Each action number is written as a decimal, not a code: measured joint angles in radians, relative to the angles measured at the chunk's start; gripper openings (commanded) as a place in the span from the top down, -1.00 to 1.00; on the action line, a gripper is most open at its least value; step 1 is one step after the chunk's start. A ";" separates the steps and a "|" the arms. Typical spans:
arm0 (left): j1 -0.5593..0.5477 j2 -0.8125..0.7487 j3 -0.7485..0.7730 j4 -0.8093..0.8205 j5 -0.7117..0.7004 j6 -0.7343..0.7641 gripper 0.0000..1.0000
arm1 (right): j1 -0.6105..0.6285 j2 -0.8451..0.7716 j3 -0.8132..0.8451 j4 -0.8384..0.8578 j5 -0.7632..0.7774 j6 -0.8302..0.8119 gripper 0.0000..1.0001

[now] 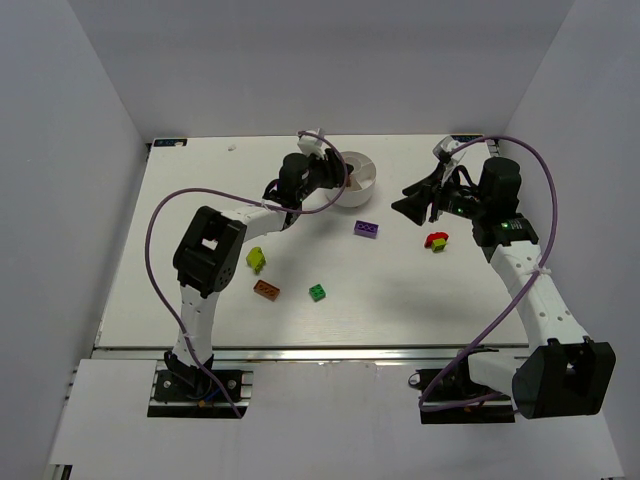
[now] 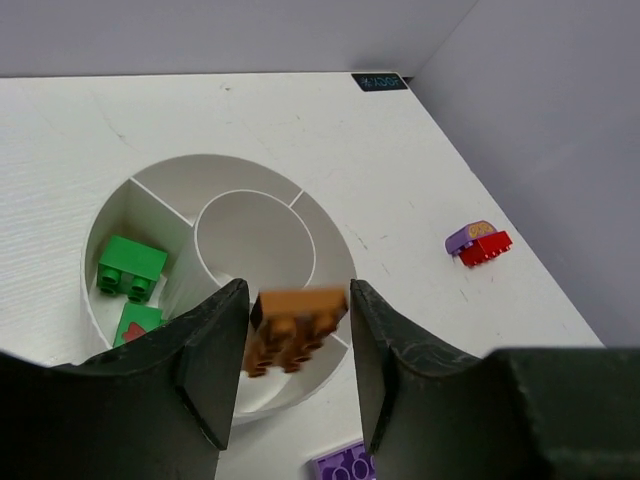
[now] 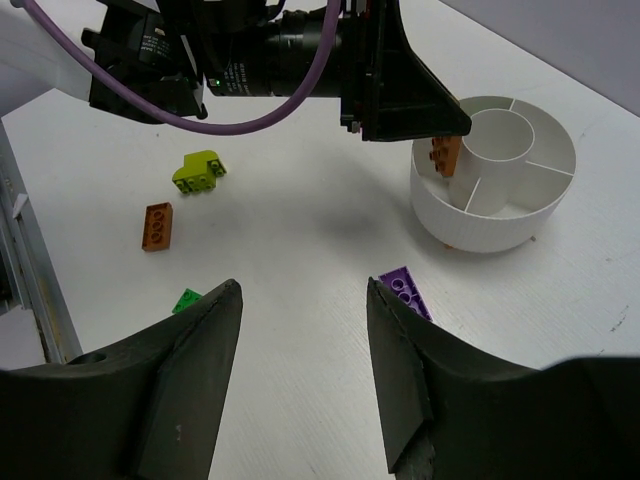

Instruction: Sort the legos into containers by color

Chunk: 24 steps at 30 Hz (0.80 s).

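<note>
1. Left wrist view: the left tool (image 2: 297,300) stands part open with an orange lego (image 2: 296,328) between its jaws. I cannot tell whether it grips.
2. Step, I judge: dropping orange into the white dish (image 2: 200,160) wedge below. Next: release, lift straight.
3. Green legos (image 2: 131,266) fill the wedge left of it.
4. The right tool (image 3: 300,300) is open and empty, with a purple lego (image 3: 405,290) just ahead and the white dish and left tool beyond.

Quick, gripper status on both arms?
Left gripper: orange lego brick between its jaws over the white dish; gripped or loose, cannot tell.
Right gripper: open, empty.
</note>
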<state>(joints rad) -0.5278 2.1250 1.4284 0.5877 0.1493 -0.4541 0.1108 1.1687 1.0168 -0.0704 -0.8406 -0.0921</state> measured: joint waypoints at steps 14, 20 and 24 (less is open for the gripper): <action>0.000 -0.002 -0.024 -0.028 -0.015 0.011 0.00 | 0.000 0.000 0.000 -0.003 -0.009 -0.017 -0.17; 0.011 -0.205 -0.179 -0.134 -0.029 0.028 0.95 | 0.006 0.005 0.001 -0.099 -0.090 -0.131 -0.20; 0.046 -0.537 -0.351 -0.248 -0.058 -0.037 0.59 | 0.069 0.030 0.001 -0.217 -0.071 -0.233 -0.79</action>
<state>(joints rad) -0.4820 1.5879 1.0779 0.3393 0.0910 -0.4908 0.1799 1.1988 1.0180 -0.2871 -0.9119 -0.3248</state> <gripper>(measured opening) 0.025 0.800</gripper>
